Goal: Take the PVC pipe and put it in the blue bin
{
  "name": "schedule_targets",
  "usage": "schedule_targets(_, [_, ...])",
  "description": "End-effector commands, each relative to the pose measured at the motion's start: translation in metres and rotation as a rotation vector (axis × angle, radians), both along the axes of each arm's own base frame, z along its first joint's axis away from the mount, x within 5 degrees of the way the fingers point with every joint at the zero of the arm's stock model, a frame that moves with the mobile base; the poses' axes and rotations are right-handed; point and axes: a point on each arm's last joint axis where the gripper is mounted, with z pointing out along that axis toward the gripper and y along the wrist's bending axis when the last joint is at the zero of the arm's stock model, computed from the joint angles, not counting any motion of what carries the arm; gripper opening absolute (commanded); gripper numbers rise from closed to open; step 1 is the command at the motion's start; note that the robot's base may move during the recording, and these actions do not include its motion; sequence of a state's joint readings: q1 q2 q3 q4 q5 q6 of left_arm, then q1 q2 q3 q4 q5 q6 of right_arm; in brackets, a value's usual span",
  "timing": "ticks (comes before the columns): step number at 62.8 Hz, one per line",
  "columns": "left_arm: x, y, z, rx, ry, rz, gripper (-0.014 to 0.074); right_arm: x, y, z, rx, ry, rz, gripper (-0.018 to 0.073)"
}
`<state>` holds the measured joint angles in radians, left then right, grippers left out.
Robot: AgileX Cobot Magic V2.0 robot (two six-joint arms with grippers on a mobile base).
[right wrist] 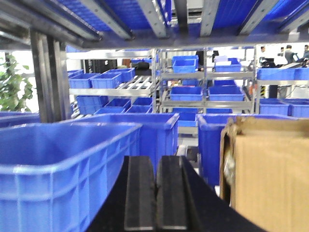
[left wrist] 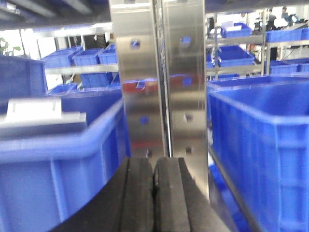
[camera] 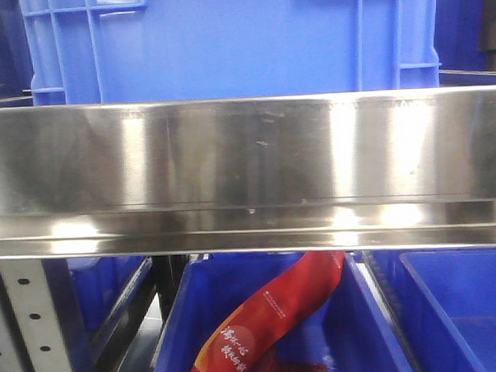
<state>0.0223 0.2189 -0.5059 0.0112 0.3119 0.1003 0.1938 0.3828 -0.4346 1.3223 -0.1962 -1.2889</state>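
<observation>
Nearest the wrist cameras, the left gripper (left wrist: 153, 193) was seen with its ribbed black pads pressed together and nothing between them. The right gripper (right wrist: 155, 193) was likewise drawn to a thin seam and held nothing. Both were judged to be carried closed so that the arms could be threaded between racking and crates.

Just beyond the left gripper, a perforated steel upright (left wrist: 159, 72) was faced squarely. A large blue plastic bin (left wrist: 260, 145) stood to its right in that view and a blurred blue crate (left wrist: 53, 164) to its left. A pale object (left wrist: 34, 113) on that crate could not be identified.

Beside the right gripper, a brown cardboard box (right wrist: 270, 179) was cut off by the frame edge, opposite a long blue tub (right wrist: 63, 164).

In the front view, most of the scene was blocked by a brushed steel shelf beam (camera: 247, 161). Below it, a red printed bag (camera: 270, 317) was draped into a blue lower bin (camera: 373, 320).

The PVC pipe was shown in no view, and the intended bin could not be singled out among the distant rows of blue bins (right wrist: 186, 92).
</observation>
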Motion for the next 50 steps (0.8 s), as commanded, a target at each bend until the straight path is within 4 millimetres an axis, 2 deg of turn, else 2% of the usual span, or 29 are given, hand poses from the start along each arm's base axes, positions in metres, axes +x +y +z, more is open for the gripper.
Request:
schedule_targets(1, [-0.004, 0.000, -0.011, -0.019, 0.030, 0.000, -0.0111, -0.003, 0.000, -0.007, -0.002, 0.005, 0.003, -0.0163])
schedule_targets(15, [-0.015, -0.001, -0.024, -0.030, 0.012, -0.005, -0.0111, -0.010, -0.002, -0.019, -0.004, -0.001, -0.006, -0.0163])
schedule_targets(23, [-0.015, -0.001, -0.036, -0.031, 0.060, -0.005, -0.0111, -0.011, -0.003, -0.029, -0.008, 0.016, -0.006, -0.0163])
schedule_targets(32, [-0.016, -0.001, -0.047, -0.032, 0.068, -0.005, -0.0111, -0.014, -0.003, -0.032, -0.005, 0.006, -0.006, -0.0163])
schedule_targets(43, [-0.015, -0.001, -0.056, -0.034, 0.083, -0.005, -0.0111, -0.015, -0.004, -0.033, -0.004, 0.002, -0.008, -0.0163])
schedule_targets(50, [-0.013, -0.001, -0.060, -0.034, 0.087, -0.005, -0.0111, -0.013, -0.003, -0.042, -0.011, 0.027, -0.008, -0.0163])
